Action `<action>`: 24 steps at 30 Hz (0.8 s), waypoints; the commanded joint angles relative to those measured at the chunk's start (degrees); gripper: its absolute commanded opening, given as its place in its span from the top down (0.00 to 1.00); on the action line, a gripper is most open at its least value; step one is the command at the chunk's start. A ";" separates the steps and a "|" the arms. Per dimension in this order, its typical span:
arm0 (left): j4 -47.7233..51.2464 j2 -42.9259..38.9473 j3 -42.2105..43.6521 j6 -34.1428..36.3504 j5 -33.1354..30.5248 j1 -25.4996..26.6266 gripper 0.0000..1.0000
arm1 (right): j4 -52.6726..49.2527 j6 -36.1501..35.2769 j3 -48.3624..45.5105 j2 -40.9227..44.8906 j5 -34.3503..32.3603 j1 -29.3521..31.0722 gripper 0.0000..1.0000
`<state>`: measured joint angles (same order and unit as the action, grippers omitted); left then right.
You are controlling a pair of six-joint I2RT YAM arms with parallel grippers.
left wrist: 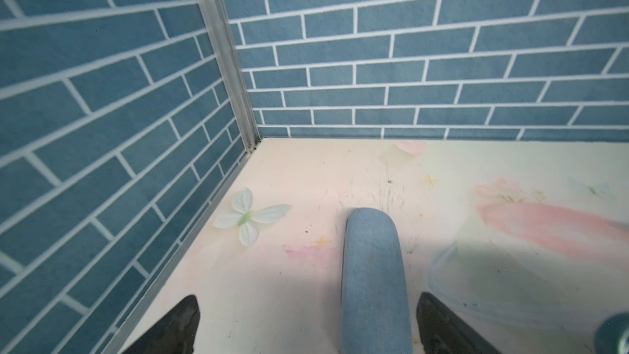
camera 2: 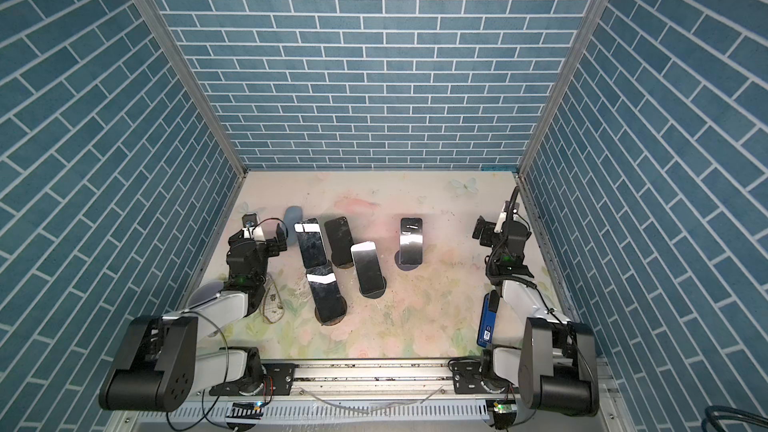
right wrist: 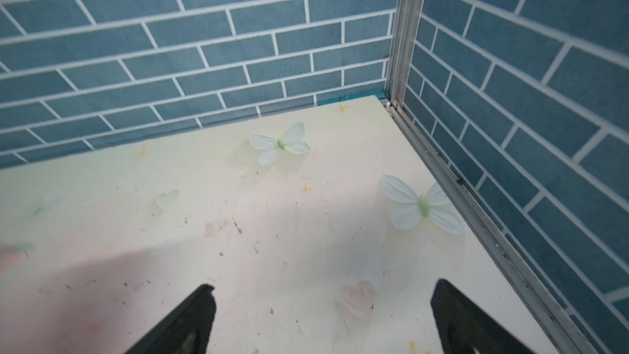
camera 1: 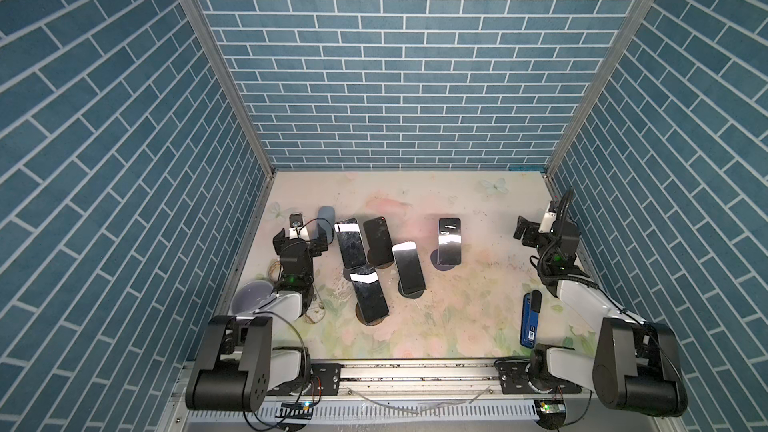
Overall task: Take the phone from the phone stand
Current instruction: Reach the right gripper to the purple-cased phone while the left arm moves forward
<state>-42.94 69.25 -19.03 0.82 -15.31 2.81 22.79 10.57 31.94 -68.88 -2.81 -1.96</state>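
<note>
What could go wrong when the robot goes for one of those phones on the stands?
1. Four phones stand crowded together; the wide-open left gripper could knock a neighbour over while reaching for one.
2. That gripper has a blue-grey oblong object below and beyond its fingers; closing here would grab nothing, not a phone.
3. The lone phone looks glossy and leans on its stand, so it might slip from a loose grip.

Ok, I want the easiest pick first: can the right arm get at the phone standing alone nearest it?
Probably yes. The right end effector is open and empty, and in a top view only bare table lies between it and that phone; the other phones cluster on its far side.
</note>
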 commanded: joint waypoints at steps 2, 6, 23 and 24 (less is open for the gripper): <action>18.89 -5.78 -5.73 -7.73 -7.72 0.09 0.00 | -15.60 9.12 5.16 1.38 -1.78 2.36 0.02; 36.24 -10.45 -11.00 -19.99 -9.27 0.09 0.00 | -24.69 11.95 11.27 -0.18 -4.20 7.42 0.07; 66.33 -27.79 -22.10 -28.56 10.01 6.25 0.00 | -45.93 15.30 32.40 -12.04 -0.10 26.36 0.01; 67.36 -27.62 -22.98 -28.22 11.65 6.85 0.00 | -46.01 15.27 32.78 -12.51 0.16 27.08 0.01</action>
<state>17.52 41.41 -39.68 -27.99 -9.89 8.56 -19.55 23.79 61.49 -80.12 -3.92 23.79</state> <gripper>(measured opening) 0.995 0.989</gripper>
